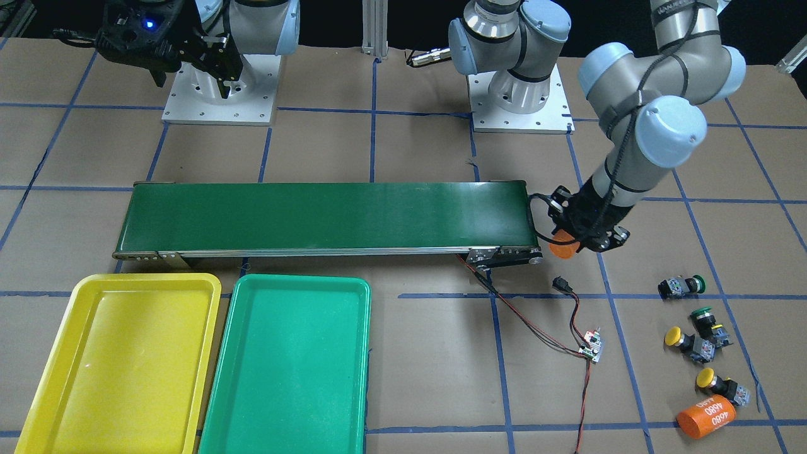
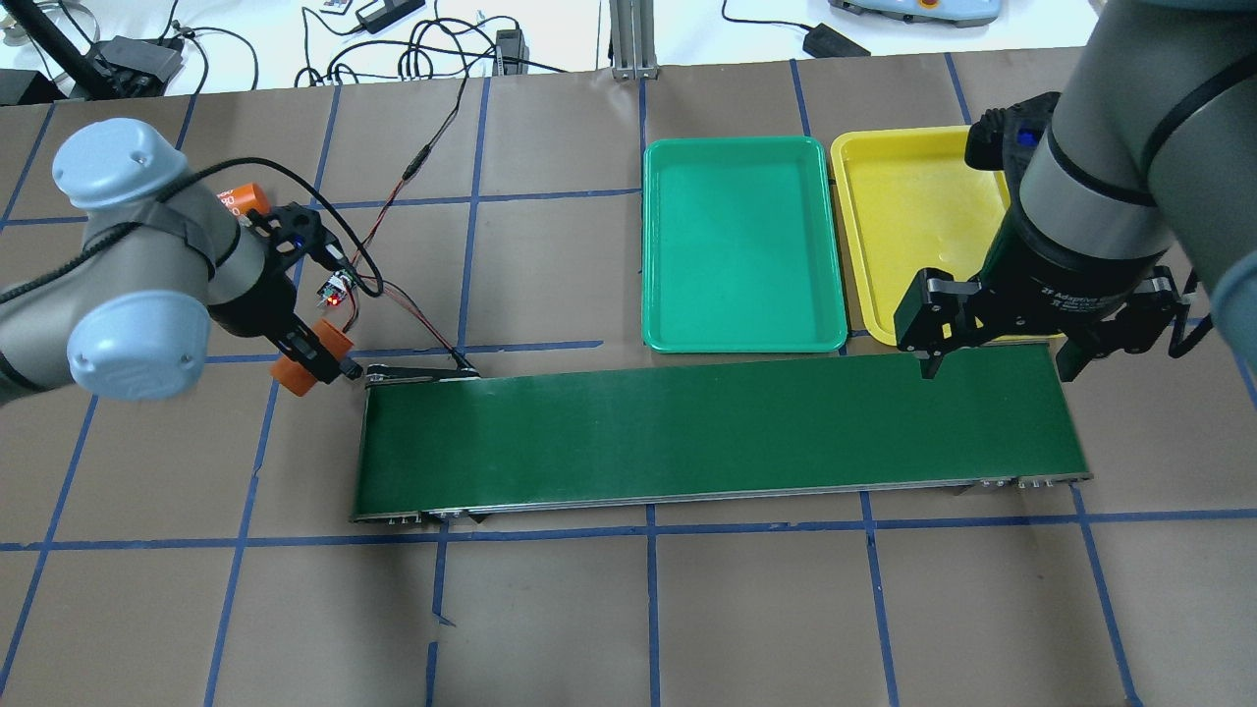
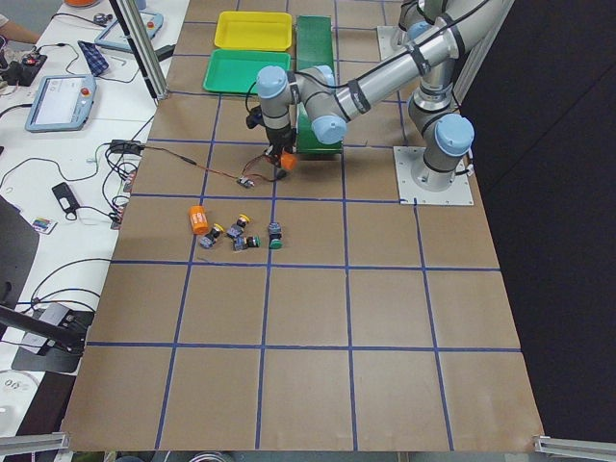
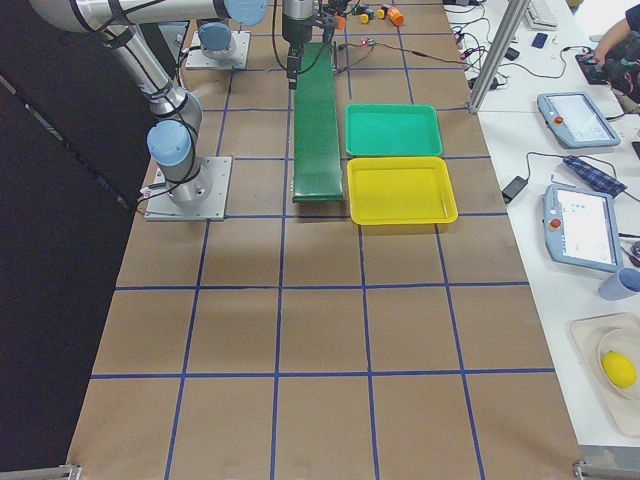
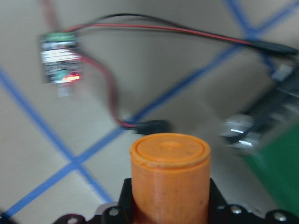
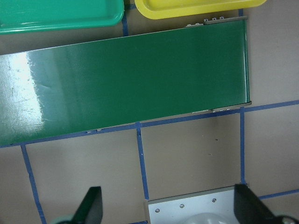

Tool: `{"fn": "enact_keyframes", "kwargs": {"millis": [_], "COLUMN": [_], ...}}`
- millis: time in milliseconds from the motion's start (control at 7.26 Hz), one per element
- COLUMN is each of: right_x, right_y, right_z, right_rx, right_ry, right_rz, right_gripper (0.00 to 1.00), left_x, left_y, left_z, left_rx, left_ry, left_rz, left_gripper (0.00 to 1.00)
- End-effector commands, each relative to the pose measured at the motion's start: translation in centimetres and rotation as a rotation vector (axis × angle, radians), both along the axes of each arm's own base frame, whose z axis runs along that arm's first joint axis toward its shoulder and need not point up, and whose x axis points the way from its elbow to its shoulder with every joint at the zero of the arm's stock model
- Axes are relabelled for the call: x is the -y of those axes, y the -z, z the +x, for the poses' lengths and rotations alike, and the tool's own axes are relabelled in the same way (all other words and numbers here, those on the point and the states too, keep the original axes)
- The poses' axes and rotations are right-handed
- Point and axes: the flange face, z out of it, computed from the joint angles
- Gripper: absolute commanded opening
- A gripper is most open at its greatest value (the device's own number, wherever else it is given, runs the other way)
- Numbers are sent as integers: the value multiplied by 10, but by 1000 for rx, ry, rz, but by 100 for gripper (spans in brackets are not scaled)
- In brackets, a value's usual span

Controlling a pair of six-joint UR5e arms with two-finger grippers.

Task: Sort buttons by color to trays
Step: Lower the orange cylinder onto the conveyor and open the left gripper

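Two yellow buttons (image 1: 674,337), two green buttons (image 1: 697,284), two orange cylinders (image 1: 706,416), two trays (image 1: 113,366), one conveyor belt (image 1: 328,214)

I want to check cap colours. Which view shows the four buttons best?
Exterior front-facing: the buttons lie unobstructed, with two green caps and two yellow plainly readable. Both side views show them small and far away; the overhead and wrist views show none.

Bright yellow tray (image 1: 126,353); green tray (image 1: 290,359); dark green belt (image 1: 328,214). Buttons (image 1: 687,343) black, caps two yellow, two green. Orange cylinder (image 1: 563,247); second cylinder (image 1: 706,416) same. Brown table (image 1: 410,391), blue grid.
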Motion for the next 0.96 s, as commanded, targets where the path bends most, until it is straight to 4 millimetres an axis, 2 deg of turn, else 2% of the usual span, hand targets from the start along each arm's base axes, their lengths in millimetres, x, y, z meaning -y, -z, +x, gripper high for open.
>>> {"fn": "enact_keyframes", "kwargs": {"millis": [0,138,275,413,551,689,826], "right_x": [0,0,-1,-1,0,2,4], "right_y": [4,6,8,12,14,15,13], "right_z": [-1,-3,-4,-4,-5,-6,-6], "right_rx": [-12,-33,-34,-35,-34,-34,-30], "right_ry": [4,2,5,4,7,10,10], "right_rz": [4,9,7,18,19,18,8], "right_gripper": [100,100,100,100,100,100,100], "left_x": [-55,-61,-60,-59,-63,-58,-50], "left_y": [2,3,13,15,20,13,-8], "left_z": [-60,-83,-96,-97,-97,-97,-86], "left_rx": [-35,-32,-33,-34,-33,-27,-18], "left_ry": [255,311,329,327,278,238,222], "left_rz": [-6,-6,1,-8,2,-26,-85], "left_gripper": [0,0,0,43,81,100,100]}}
